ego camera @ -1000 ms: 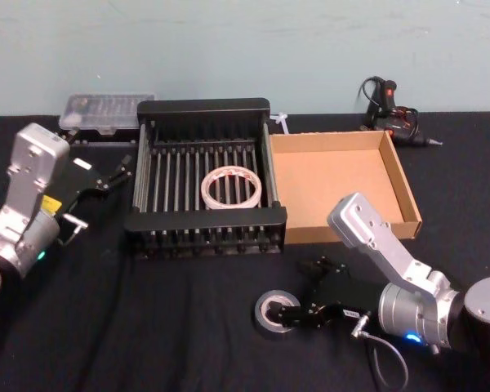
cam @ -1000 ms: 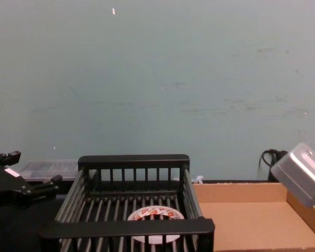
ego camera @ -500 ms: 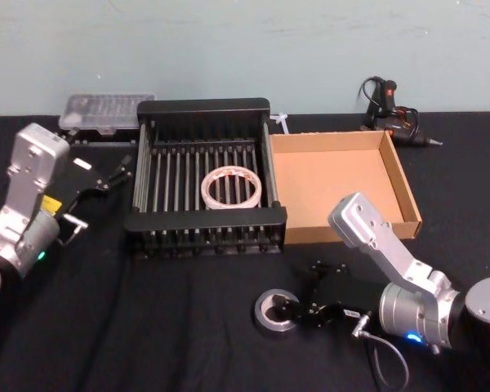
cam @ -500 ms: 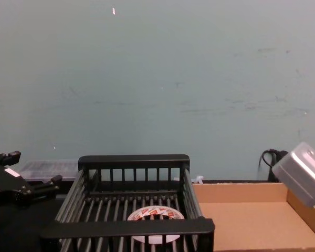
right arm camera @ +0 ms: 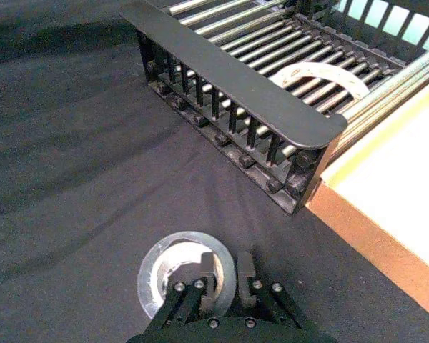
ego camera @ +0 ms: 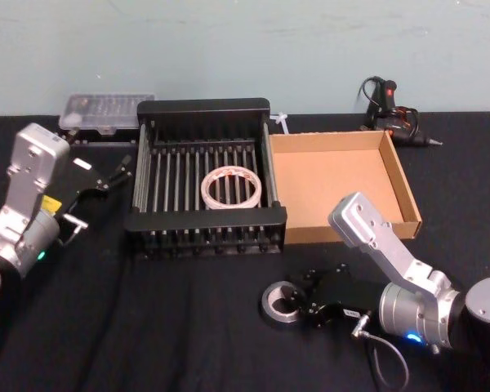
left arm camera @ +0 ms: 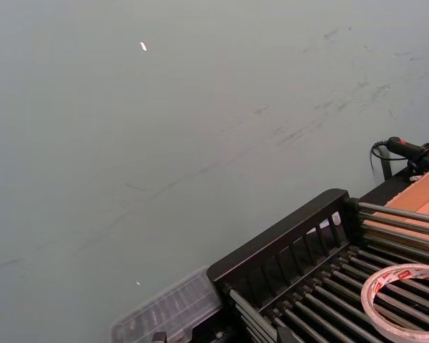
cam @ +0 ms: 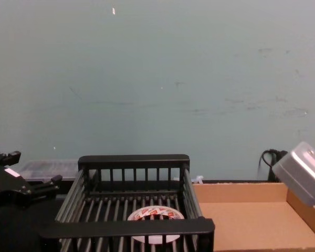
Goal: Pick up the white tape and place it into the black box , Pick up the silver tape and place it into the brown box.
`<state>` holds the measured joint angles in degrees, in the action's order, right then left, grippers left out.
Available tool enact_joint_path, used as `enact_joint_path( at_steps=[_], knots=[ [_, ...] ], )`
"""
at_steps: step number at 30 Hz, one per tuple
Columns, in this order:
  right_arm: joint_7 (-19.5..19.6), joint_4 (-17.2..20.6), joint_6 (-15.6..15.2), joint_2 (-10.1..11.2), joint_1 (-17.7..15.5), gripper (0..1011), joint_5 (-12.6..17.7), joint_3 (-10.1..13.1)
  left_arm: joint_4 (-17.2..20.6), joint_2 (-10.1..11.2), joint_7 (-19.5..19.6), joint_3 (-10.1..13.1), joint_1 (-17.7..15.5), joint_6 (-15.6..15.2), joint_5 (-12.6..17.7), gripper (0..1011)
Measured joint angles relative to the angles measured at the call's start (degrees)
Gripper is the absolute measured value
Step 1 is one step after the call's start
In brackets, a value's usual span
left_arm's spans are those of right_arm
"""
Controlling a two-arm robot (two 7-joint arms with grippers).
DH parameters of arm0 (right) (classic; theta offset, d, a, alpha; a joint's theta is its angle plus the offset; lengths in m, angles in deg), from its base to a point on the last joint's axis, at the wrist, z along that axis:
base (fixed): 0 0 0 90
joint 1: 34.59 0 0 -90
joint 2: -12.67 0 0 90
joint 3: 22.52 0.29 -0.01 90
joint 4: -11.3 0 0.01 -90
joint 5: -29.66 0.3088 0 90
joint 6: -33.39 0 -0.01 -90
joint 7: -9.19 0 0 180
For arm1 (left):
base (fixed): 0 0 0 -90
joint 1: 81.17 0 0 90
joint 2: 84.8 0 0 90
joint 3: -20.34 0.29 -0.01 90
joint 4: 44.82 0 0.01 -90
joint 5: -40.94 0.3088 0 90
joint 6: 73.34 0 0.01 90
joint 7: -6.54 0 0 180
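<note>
the right pincer [ego camera: 298,300] sat low over the black worktop [ego camera: 188,327], in front of the brown box [ego camera: 335,184] and near the front right corner of the black box [ego camera: 202,184]. its two fingers [right arm camera: 209,275] were drawn close together on the near wall of the silver tape [ego camera: 282,300], one finger inside the pale centre hole and the other against the outer face, so the roll's wall was pinched between them. in the right wrist view the silver tape [right arm camera: 186,271] lay flat on the dark cloth, just short of the black box's front rim [right arm camera: 229,89] and apart from it.

the white tape [ego camera: 230,186] lay flat on the slatted bottom of the black box, toward its right half. the chest view showed the white tape [cam: 155,214] behind the front rim, and the left wrist view showed its edge [left arm camera: 407,289] on the bars.

the brown box stood touching the right side of the black box, with its floor bare.

the left pincer [ego camera: 106,175] hung off the left side of the black box, above the worktop, its fingers spread apart and holding nothing.

a clear plastic case [ego camera: 106,110] sat behind the black box's left corner, and a black tool with a cord [ego camera: 392,114] lay behind the brown box.
</note>
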<state>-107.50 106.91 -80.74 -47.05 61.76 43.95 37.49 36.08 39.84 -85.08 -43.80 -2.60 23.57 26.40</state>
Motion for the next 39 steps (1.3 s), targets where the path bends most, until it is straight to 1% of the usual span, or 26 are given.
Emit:
enact_joint_path(
  at_steps=[1,4,15,23,27,32,35,39],
  knots=[
    [0.0,0.0,0.0,0.0,0.0,201,0.0,0.0,0.0,0.0,0.0,0.0,0.0,0.0,0.0,1001],
    [0.0,0.0,0.0,0.0,0.0,156,0.0,0.0,0.0,0.0,0.0,0.0,0.0,0.0,0.0,1001],
    [0.0,0.0,0.0,0.0,0.0,156,0.0,0.0,0.0,0.0,0.0,0.0,0.0,0.0,0.0,1001],
    [0.0,0.2,1.2,0.0,-0.6,156,0.2,0.4,0.0,0.0,0.0,0.0,0.0,0.0,0.0,1001],
    [0.0,0.4,2.0,0.0,-0.8,156,0.6,0.8,0.0,0.0,0.0,0.0,0.0,0.0,0.0,1001],
    [-0.5,0.7,3.8,0.1,-1.4,156,1.4,1.3,0.0,0.0,0.0,0.0,0.0,0.0,0.0,1001],
    [-0.8,0.9,5.7,0.3,-1.9,156,2.1,1.6,0.0,0.0,0.0,0.0,0.0,0.0,0.0,1001],
    [-1.1,0.9,7.4,0.4,-2.4,156,2.9,2.1,0.0,0.0,0.0,0.0,0.0,0.0,0.0,1002]
  ],
)
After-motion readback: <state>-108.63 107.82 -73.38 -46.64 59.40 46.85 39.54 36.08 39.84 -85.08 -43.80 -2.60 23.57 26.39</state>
